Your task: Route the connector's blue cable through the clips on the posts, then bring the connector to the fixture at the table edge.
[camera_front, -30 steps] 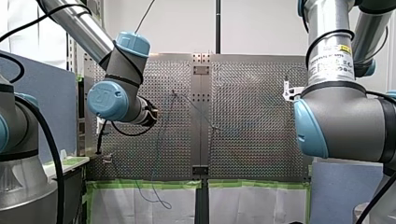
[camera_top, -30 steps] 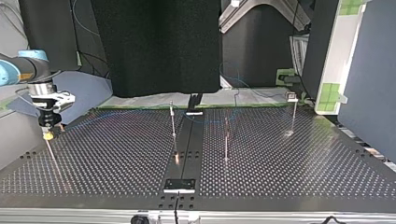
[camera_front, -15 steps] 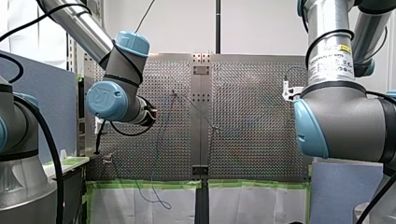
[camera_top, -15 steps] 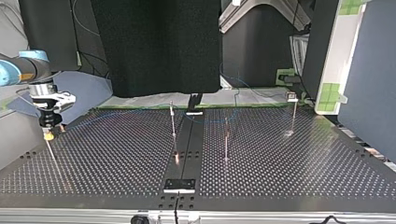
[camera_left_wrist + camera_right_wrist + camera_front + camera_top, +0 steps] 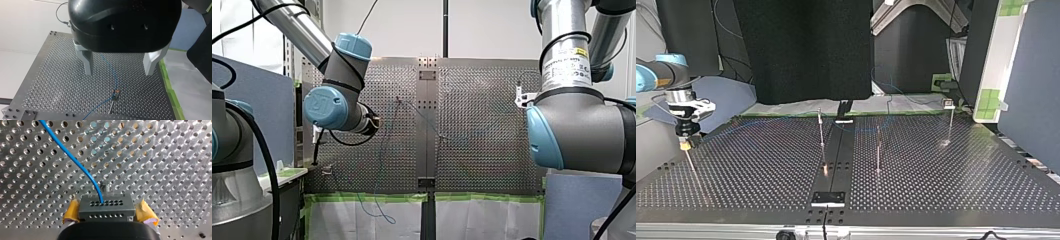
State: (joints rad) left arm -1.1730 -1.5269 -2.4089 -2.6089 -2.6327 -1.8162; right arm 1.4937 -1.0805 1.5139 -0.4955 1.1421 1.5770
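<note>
At the top view's left edge of the counter (image 5: 761, 170), right hand (image 5: 685, 144) clamped on the connector (image 5: 104, 207) just crept a hair further left, blue cable (image 5: 75, 160) trailing, left hand (image 5: 118, 63) spread & empty, so prob. still routing, not fixture yet.

A robotics laboratory is shown: a perforated metal table (image 5: 482, 125) is flanked by my left arm (image 5: 332, 107) and my right arm (image 5: 577, 125), and green tape (image 5: 367, 197) is laid along its edge in the front view's lower part.
</note>
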